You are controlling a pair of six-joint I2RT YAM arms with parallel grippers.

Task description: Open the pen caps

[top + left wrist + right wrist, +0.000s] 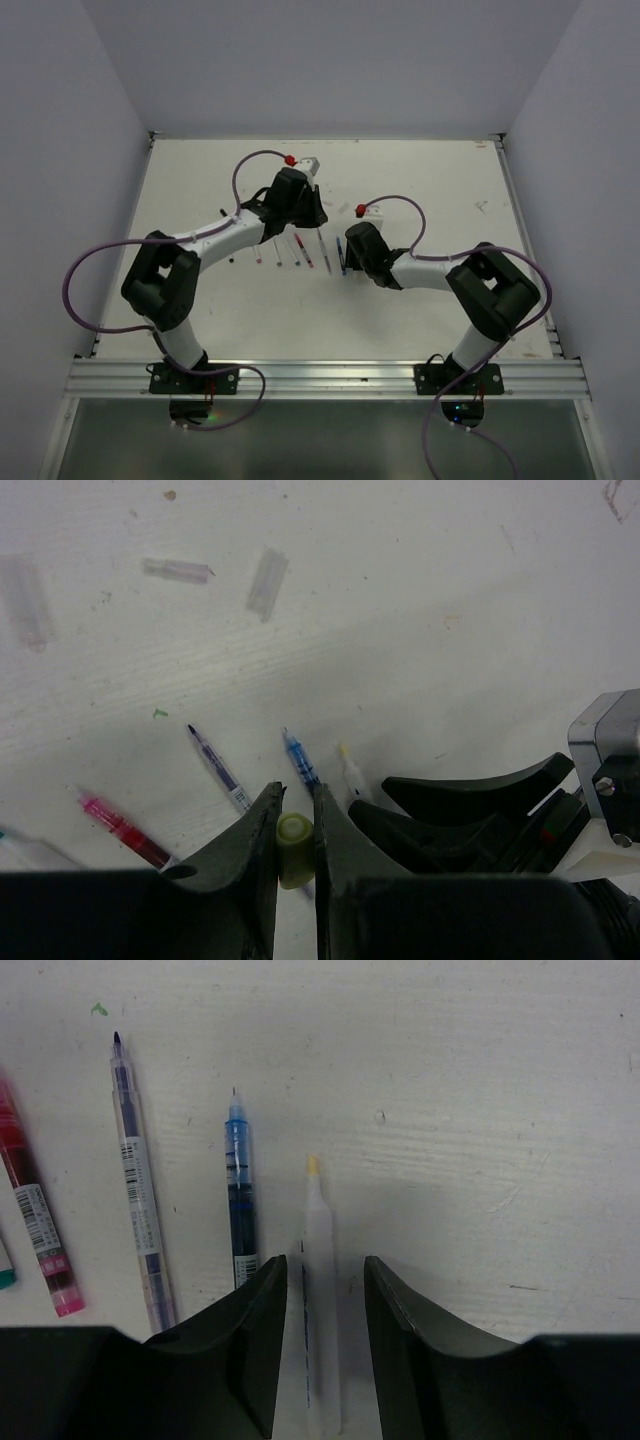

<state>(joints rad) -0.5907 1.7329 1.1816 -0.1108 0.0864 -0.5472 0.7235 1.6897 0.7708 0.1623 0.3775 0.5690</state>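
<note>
Fingers of my left gripper [297,798] fill the bottom of the left wrist view. They are clenched on a stubby yellow cap [294,838], pinched from both sides.

Landmark: the yellow-tipped pen [318,1220]. It lies flat on the white table [480,1080] with its tip bare. The held cap is near this pen but off it, well back from the tip.

My right gripper [325,1265] is released. One jaw stands on each side of the landmark pen's barrel, with table showing in both gaps, and it grasps nothing.

Seen from the right wrist, a blue pen [238,1190] lies just beside the landmark on its left. Next comes a purple pen [135,1180], then a red pen [30,1210]. All lie roughly parallel to it, and the blue and purple tips are bare.

Three clear caps [267,582] lie beyond the landmark's tip, well apart from it and blurred.
</note>
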